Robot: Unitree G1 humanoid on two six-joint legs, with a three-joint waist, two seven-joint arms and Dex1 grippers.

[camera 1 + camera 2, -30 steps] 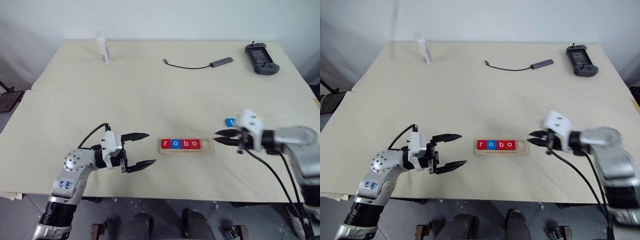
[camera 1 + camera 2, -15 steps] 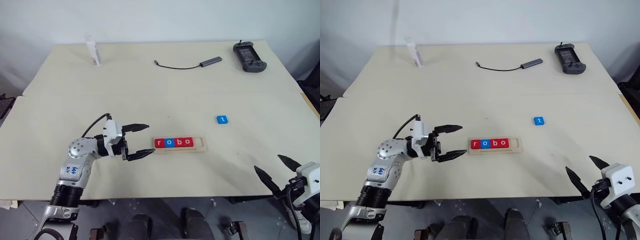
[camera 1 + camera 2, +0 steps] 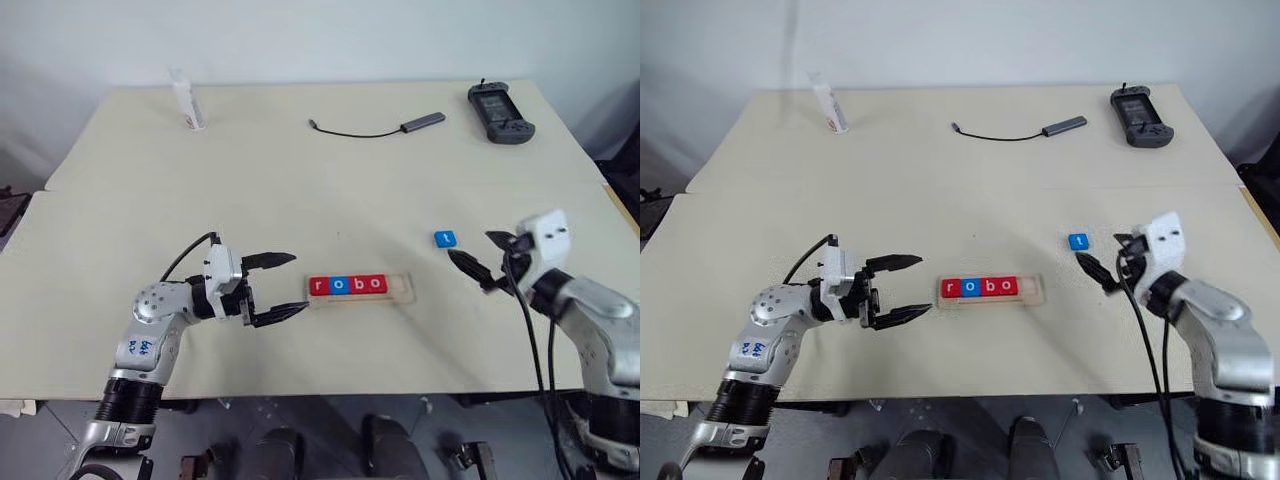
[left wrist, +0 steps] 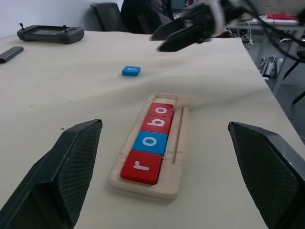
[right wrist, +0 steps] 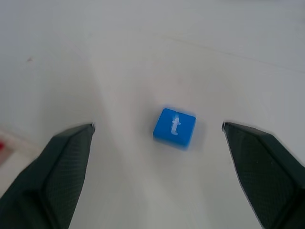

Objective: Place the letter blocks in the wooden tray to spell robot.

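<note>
Four letter blocks (image 3: 347, 285) sit in your wooden tray (image 3: 403, 292); your right gripper (image 3: 484, 256) gapes beside the t block (image 3: 445, 239), left gripper (image 3: 274, 288) spread too.

A: Far left on the cream table (image 3: 300, 190), there's a small white bottle (image 3: 186, 101) standing upright near the back edge.

B: Got it. And toward the far middle, a dark cable (image 3: 360, 132) snakes right into a flat grey adapter (image 3: 423, 121).

A: Far right corner, a black handheld controller (image 3: 499, 101) lies flat, well apart from that adapter.

B: A pale wall (image 3: 320, 40) runs behind.
</note>
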